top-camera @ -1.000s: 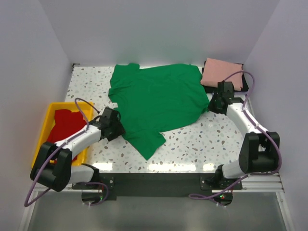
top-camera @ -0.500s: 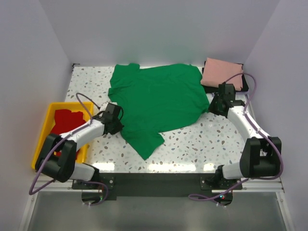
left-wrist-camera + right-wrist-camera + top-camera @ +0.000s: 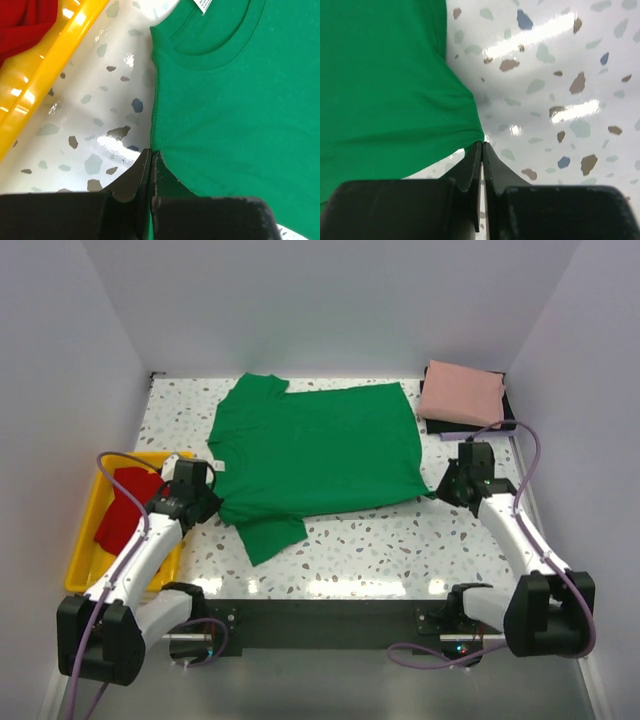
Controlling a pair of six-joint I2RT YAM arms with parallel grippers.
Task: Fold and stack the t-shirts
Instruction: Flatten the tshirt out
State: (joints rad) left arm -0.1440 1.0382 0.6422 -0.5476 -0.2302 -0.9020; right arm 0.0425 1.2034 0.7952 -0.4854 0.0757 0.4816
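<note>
A bright green t-shirt [image 3: 315, 450] lies spread flat across the table, neck to the left. My left gripper [image 3: 207, 502] is shut on its edge beside the collar, and green cloth shows between the fingertips in the left wrist view [image 3: 151, 151]. My right gripper [image 3: 443, 487] holds the shirt's near right hem corner. In the right wrist view its jaws [image 3: 482, 144] stand almost together with only a thin slit, and creases in the green cloth [image 3: 385, 85] run into the tips. A folded salmon pink t-shirt [image 3: 460, 392] lies at the back right. A red t-shirt [image 3: 128, 505] is crumpled in the tray.
The yellow plastic tray [image 3: 85, 540] sits at the left table edge, close beside my left arm. A black flat object [image 3: 470, 426] lies under the pink shirt. Speckled white table [image 3: 400, 540] shows in front of the green shirt. Walls enclose three sides.
The left gripper closed on the shirt's edge. The left gripper then pulled leftward and the right one back toward the near edge, which dragged the green shirt leftward and stretched it flat. The right jaws have parted slightly.
</note>
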